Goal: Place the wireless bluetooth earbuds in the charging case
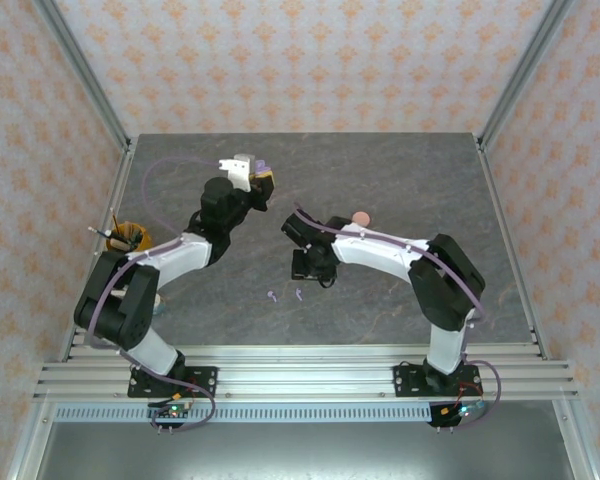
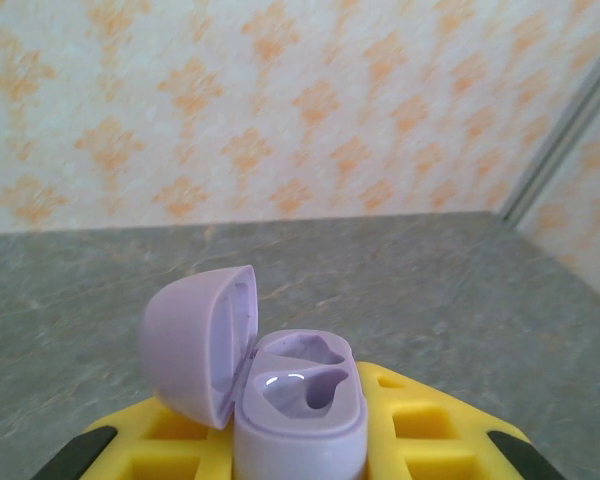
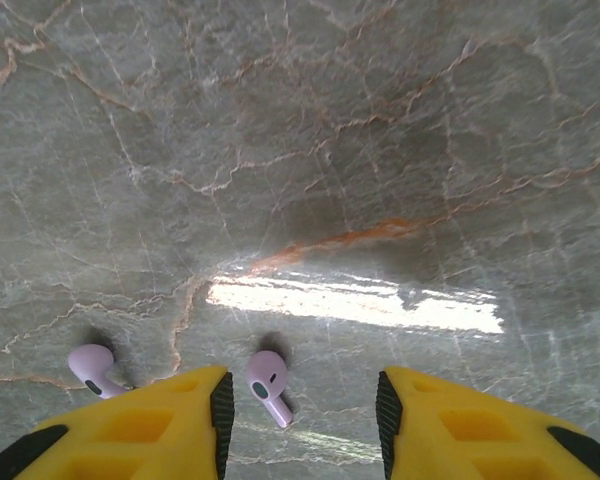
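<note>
My left gripper (image 1: pixel 261 178) is shut on a pale purple charging case (image 2: pixel 300 400), held above the far middle of the table. The case's lid (image 2: pixel 195 340) stands open to the left and both wells look empty. Two pale purple earbuds lie on the table near the front: one earbud (image 3: pixel 267 380) sits below and between the fingers of my open right gripper (image 3: pixel 300 425), nearer the left finger (image 3: pixel 160 425). The other earbud (image 3: pixel 92 365) lies further left. From above they are the left earbud (image 1: pixel 271 296) and the right earbud (image 1: pixel 299 294).
A small round pink case (image 1: pixel 360 217) lies on the grey marble table (image 1: pixel 400 170) behind my right arm. An orange-brown object (image 1: pixel 130 237) sits at the table's left edge. Patterned walls and metal posts enclose the table.
</note>
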